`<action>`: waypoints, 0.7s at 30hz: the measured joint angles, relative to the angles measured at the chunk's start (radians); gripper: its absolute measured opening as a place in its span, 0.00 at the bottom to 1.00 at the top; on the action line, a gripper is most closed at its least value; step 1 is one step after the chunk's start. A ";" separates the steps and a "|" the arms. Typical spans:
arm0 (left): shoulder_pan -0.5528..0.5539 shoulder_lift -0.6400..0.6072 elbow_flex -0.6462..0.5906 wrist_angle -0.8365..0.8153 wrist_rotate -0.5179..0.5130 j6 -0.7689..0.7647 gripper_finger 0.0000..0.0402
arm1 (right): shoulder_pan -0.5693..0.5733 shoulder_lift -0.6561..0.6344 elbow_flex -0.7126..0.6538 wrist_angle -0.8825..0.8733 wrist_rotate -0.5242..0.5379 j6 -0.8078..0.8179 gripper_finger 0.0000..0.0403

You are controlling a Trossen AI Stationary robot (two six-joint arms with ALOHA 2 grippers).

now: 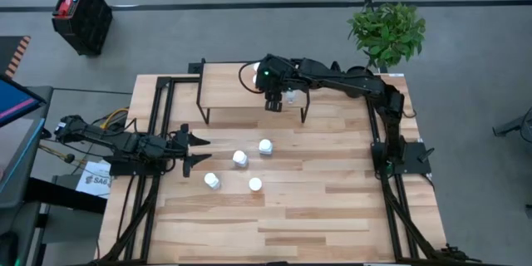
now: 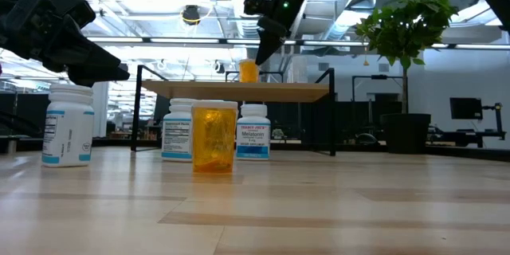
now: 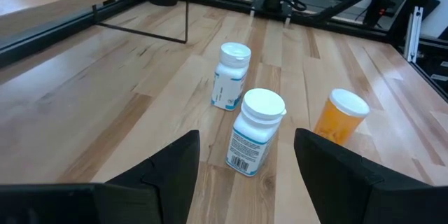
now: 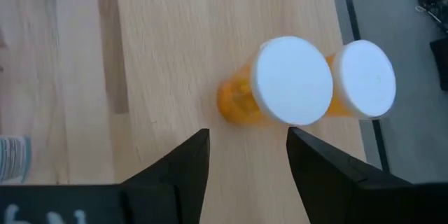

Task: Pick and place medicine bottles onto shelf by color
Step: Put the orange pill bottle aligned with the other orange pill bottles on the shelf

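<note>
Your right pincer [image 1: 273, 100] hangs over the shelf [image 1: 224, 87] at upper centre, fingers parted and empty, above two orange bottles [image 4: 280, 87]; possibly just clear. Left pincer [image 1: 195, 151] waits open at mid-left.

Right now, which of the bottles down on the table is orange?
The orange bottle standing nearest the low camera; the other three table bottles are white with labels.
</note>
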 joint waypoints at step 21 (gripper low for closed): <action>0.000 0.000 0.000 0.000 0.000 -0.012 0.55 | 0.264 -0.030 0.115 -0.280 -0.174 0.198 0.52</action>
